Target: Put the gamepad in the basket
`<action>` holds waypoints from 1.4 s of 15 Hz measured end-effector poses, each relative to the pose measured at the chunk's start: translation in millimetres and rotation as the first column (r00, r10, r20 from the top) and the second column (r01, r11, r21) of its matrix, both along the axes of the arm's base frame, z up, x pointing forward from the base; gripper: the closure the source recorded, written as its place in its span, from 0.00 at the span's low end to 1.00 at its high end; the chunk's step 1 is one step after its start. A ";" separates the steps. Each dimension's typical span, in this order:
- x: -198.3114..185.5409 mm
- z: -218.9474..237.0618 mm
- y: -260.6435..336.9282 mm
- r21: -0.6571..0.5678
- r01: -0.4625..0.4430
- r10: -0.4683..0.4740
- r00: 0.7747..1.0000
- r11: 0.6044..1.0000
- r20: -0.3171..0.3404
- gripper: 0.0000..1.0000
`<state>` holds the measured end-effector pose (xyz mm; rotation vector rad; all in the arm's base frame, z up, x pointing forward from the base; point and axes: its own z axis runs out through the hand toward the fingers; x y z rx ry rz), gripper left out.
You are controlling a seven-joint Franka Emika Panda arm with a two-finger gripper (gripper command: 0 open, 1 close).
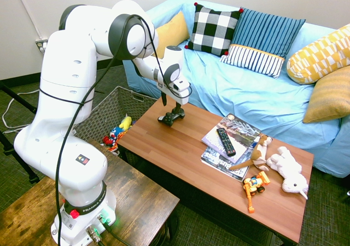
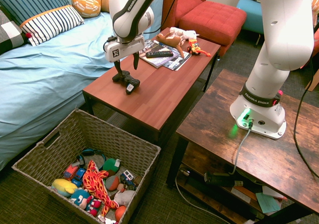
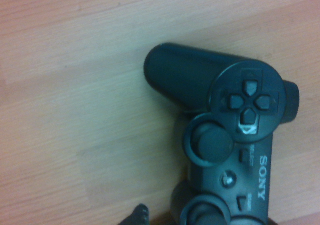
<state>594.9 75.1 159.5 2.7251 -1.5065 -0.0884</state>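
While the gamepad is lying on the coffee table, the task is standing at its early stage: the arm is already reaching the right object, but grasping, lifting, carrying and releasing are all remaining. Seen from the second exterior view, the gamepad is resting toward the near, left part of the tabletop, and the basket is sitting on the floor beyond the table's near end, holding a mix of toys. Farther along the table, the remote is lying on the magazines, apart from the work.

As for the hand, the gripper is pointing down over the gamepad with its fingers spreading wide, one toward the left and the other toward the right. It is not grasping anything; the fingertips are hovering over the gamepad, though whether either is touching it, I cannot tell. Closing squarely on the body is probably coming next, since the rounded handles could be slipping or turning under an off-centre pinch.
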 end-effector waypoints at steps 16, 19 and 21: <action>26.5 -70.3 -5.2 0.012 0.071 -0.071 0.997 0.997 -0.040 1.00; 26.6 -70.6 -5.7 0.019 0.071 -0.070 0.997 0.997 -0.041 1.00; 26.7 -70.6 -6.3 0.025 0.068 -0.067 0.997 0.997 -0.041 1.00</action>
